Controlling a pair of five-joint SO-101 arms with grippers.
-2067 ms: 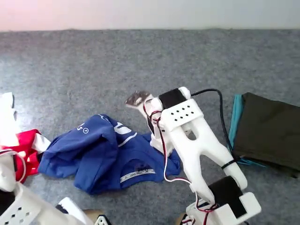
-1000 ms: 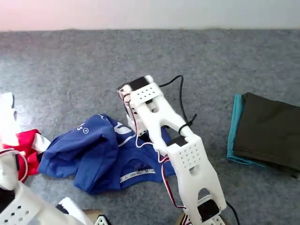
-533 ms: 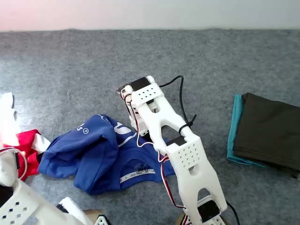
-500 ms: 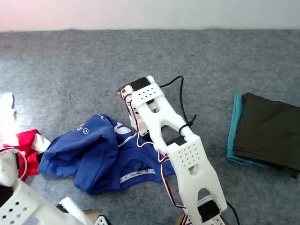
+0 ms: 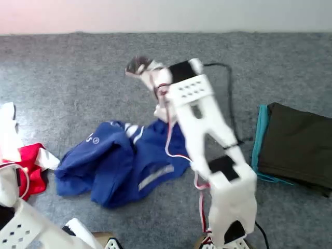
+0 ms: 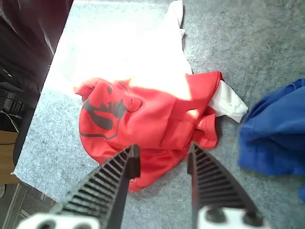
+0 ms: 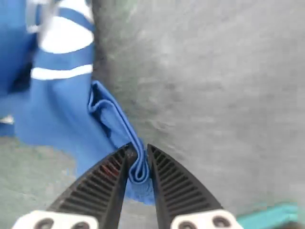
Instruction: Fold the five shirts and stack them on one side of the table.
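shirts lie in a row across the grey table (image 5: 78, 67). far left is a white shirt (image 5: 7, 129), with a red shirt (image 5: 28, 166) touching it. the left claw (image 6: 163, 150) hangs right over the red shirt, its two fingers wide apart with nothing in them. next comes the blue shirt (image 5: 122, 163), a messy heap in the middle of the table, stretched long from left to right. the right claw (image 7: 139, 151) is at the heap's right end, so nearly all of the shirt lies to the claw's left. its fingers are almost closed and pinch a folded bit of the blue edge. that bit is up off the table, while the rest lies on it. i think this is the arm to work the blue shirt, as it is nearer and has hold of it. the right arm (image 5: 207, 129) reaches out from the near edge toward the far side, and its wrist bends so the claw points down. far right, well apart from the heap, a dark shirt (image 5: 298, 145) sits folded on a teal shirt (image 5: 258, 140).
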